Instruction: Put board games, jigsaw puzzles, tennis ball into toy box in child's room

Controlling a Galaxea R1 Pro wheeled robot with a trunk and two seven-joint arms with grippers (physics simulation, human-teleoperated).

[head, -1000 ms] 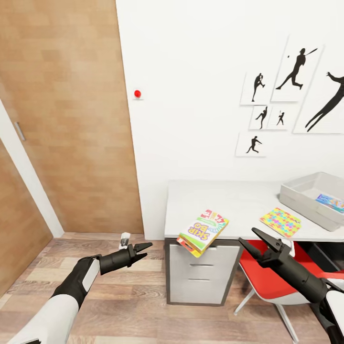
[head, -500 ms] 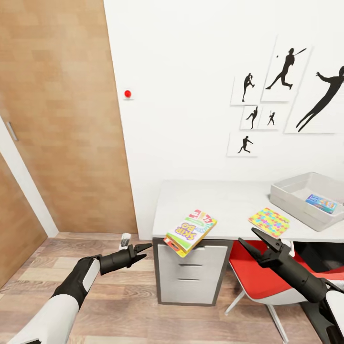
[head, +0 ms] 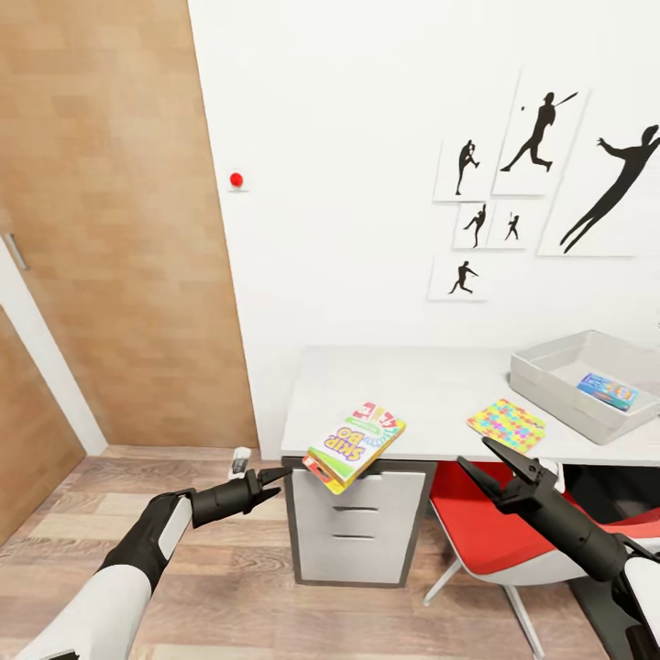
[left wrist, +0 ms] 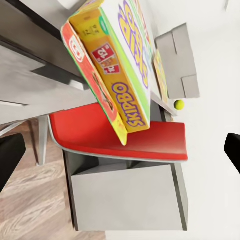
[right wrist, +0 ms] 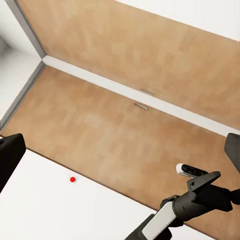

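Two stacked board games [head: 354, 444] overhang the front edge of the pale table [head: 422, 390]; the green-edged Skip-Bo box [left wrist: 125, 60] lies on a red-edged one [left wrist: 92, 82]. A jigsaw puzzle [head: 507, 424] lies further right. At the table's right end, the grey toy box [head: 555, 380] holds a blue board game [head: 607, 390]. The tennis ball [left wrist: 179, 104] sits near the toy box [left wrist: 177, 55]. My left gripper [head: 280, 479] hangs open and empty, left of the stack and below table height. My right gripper [head: 472, 451] is open and empty in front of the table, under the puzzle.
A grey drawer cabinet [head: 353, 532] stands under the table's left end, and a red chair [head: 490, 532] is tucked in beside it. A wooden door [head: 119, 229] fills the left wall. Baseball posters [head: 541, 147] hang above the table. Plank floor [head: 229, 587] lies open at the left.
The whole picture has shifted left, so the camera has turned right. Both arms keep their pose and both grippers stay open. Nothing on the table has moved.
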